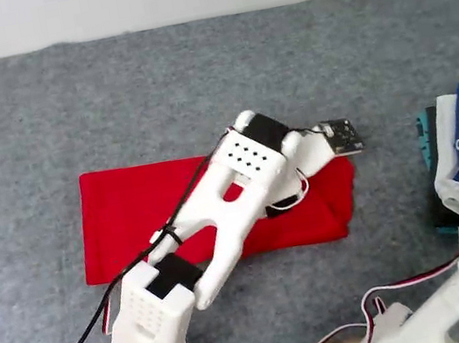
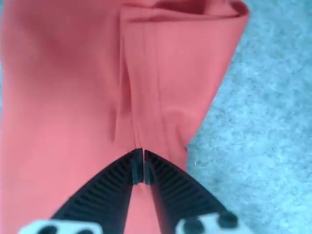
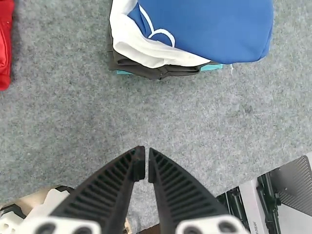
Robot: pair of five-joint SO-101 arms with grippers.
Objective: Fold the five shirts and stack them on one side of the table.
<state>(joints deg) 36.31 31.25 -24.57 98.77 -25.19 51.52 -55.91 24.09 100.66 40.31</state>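
Grey felt table (image 1: 194,71) underlies everything, and both arms work over it.

Red shirt (image 1: 131,215), the largest item, lies flat and directly beneath the left pincer (image 2: 139,168). It is a long band, sides turned in and one end rounded over. We judge it half folded, so it sits mid-table, where there is room to work.

Stack (image 3: 146,53) lies ahead of the right pincer (image 3: 142,163), well apart from it, with bare felt between. Blue shirt (image 3: 209,24) is on top, and we count four layers by colour along its edge. It sits at the table's side because that is where the task wants the pile. We judge red to be the fifth and last.

Left arm (image 1: 220,217) stretches across the red shirt, hiding its middle in the high view.

Left pincer:
- Jaws are pressed together, tips low on the cloth near the long edge that borders bare felt.
- A raised crease in the red shirt (image 2: 73,97) runs straight away from the tips.
- We cannot tell whether any cloth is caught between them.
- Our reading: it is either nipping that crease or pressing it flat.

Right pincer:
- Jaws are pressed together and carry nothing.
- It hangs over bare felt, with the red shirt off to one side.
- We judge it parked clear of the fold.
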